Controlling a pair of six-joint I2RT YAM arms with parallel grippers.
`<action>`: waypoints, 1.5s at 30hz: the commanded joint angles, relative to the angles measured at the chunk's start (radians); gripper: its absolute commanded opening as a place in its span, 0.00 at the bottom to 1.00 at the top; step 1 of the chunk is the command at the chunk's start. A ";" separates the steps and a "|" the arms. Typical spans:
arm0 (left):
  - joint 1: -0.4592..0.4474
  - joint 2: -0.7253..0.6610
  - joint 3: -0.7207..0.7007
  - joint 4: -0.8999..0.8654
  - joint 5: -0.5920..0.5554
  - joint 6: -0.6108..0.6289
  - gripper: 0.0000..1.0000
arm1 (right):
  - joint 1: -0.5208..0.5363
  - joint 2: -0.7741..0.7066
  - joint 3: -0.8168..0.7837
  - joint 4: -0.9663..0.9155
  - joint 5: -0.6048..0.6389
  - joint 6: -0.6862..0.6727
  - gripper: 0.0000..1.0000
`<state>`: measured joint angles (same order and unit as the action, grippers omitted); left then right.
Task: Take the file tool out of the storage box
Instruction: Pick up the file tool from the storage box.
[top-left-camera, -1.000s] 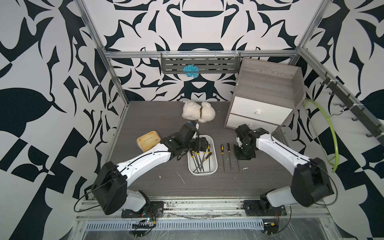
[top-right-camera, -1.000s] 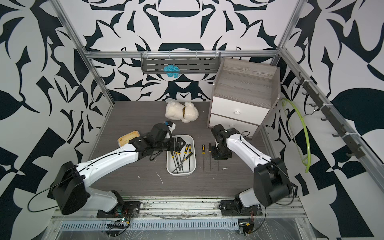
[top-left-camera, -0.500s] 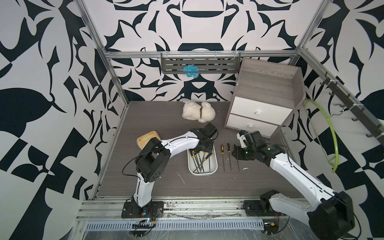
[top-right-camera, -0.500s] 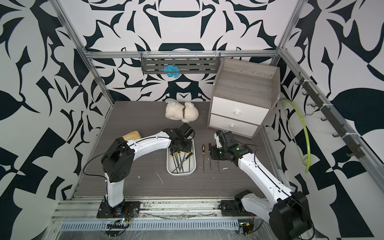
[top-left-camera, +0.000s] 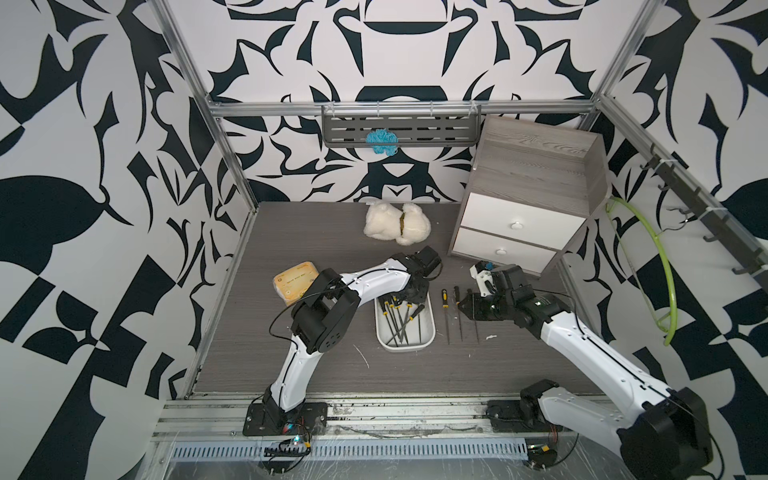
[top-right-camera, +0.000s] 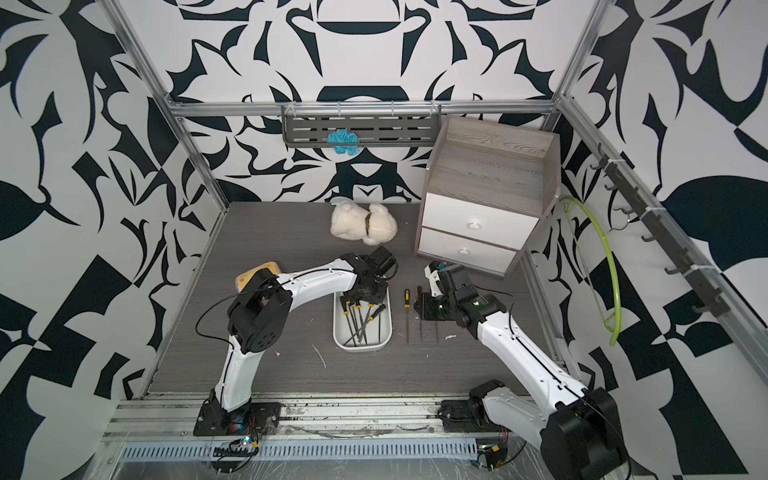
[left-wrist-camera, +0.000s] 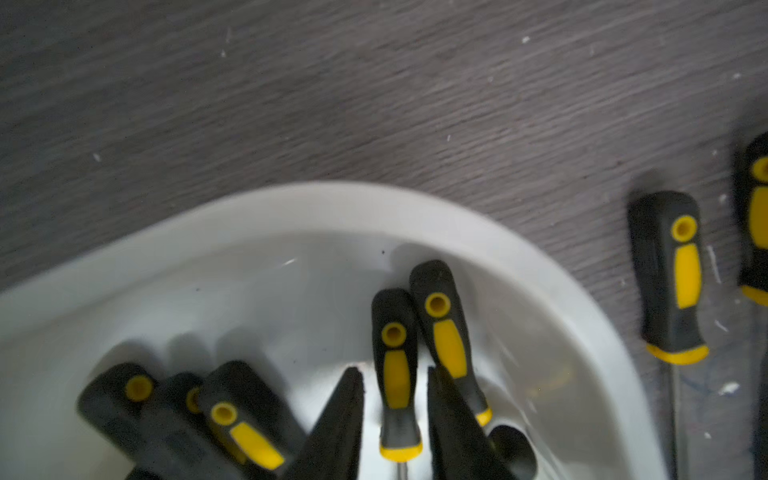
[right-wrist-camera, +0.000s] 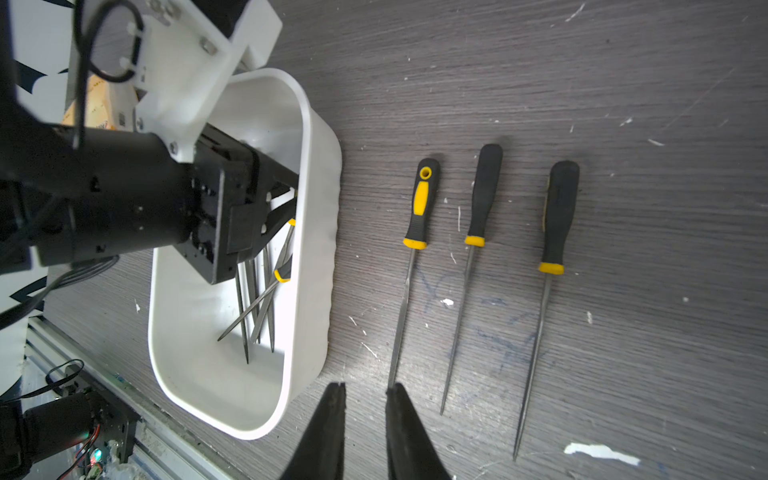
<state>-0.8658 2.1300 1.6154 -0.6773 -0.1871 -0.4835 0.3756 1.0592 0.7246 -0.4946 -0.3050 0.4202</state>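
Straddling one black-and-yellow-handled steel file (left-wrist-camera: 397, 386) inside shallow white plastic storage box (top-left-camera: 424, 332): left gripper (left-wrist-camera: 394, 372), clamping contact not determinable | right gripper (right-wrist-camera: 365, 388): jaws slightly parted, empty, over grey wood-grain table (top-left-camera: 316, 257) | three matching files (right-wrist-camera: 415, 208) laid parallel on table just beside box | further files (right-wrist-camera: 253, 307) crossed in box

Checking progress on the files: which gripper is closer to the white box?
Left. The left gripper reaches down inside the white box among the files; the right gripper hangs over the table beside it.
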 joint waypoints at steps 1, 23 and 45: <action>0.005 0.017 0.001 -0.036 -0.012 0.010 0.24 | 0.005 -0.006 -0.008 0.035 -0.028 0.011 0.23; 0.010 -0.012 -0.028 0.016 0.036 -0.008 0.13 | 0.004 0.004 -0.023 0.067 -0.056 0.017 0.23; 0.174 -0.714 -0.442 0.457 0.296 -0.086 0.02 | 0.005 -0.008 -0.042 0.111 -0.085 0.020 0.23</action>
<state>-0.6941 1.4834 1.2354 -0.2947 0.0475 -0.5453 0.3756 1.0611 0.6804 -0.4191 -0.3725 0.4419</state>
